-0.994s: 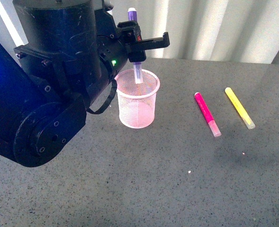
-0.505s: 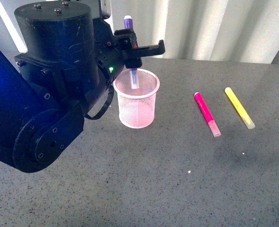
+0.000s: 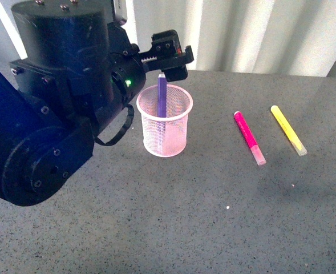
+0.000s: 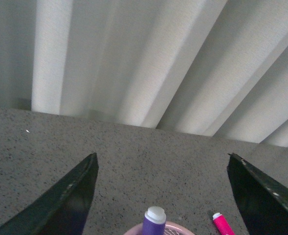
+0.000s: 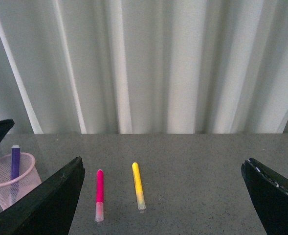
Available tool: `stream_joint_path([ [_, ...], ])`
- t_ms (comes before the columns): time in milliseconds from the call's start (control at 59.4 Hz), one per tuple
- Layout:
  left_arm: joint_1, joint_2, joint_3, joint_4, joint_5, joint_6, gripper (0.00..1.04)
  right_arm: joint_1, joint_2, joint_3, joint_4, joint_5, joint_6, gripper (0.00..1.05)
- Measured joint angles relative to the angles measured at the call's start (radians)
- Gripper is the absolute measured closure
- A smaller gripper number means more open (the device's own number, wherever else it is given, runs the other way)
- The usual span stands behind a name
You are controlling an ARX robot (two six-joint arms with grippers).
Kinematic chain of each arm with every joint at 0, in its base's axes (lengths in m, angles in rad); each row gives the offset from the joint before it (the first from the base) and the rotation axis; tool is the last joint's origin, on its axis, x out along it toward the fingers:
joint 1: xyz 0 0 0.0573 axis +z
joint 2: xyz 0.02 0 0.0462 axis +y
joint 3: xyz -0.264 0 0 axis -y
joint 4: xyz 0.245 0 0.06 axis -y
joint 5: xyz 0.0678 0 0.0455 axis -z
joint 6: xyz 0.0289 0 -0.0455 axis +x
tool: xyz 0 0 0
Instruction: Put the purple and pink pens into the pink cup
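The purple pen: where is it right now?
In the front view the purple pen stands upright inside the pink cup, left of centre, just under the open left gripper.

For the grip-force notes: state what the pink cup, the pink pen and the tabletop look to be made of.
Pink cup: probably painted wire mesh, matte; see-through fine grid under a solid rim. Pink pen: likely smooth plastic, with a clear translucent cap. Tabletop: grey, speckled, matte; stone or laminate, cannot tell.
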Motion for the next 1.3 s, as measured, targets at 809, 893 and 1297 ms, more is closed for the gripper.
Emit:
stream_joint_path([
  [809, 0.112, -0.475, -0.475, 0.036, -0.172, 0.341, 0.63, 0.0, 0.0, 0.0, 0.0, 0.0, 0.0, 0.07],
  [893, 0.146, -0.546, -0.551, 0.037, -0.14, 0.34, 0.77, 0.0, 0.0, 0.0, 0.0, -0.001, 0.0, 0.07],
  [1297, 0.284, -1.001, -0.796, -0.188, 0.002, 0.339, 1.01, 0.0, 0.0, 0.0, 0.0, 0.0, 0.0, 0.07],
])
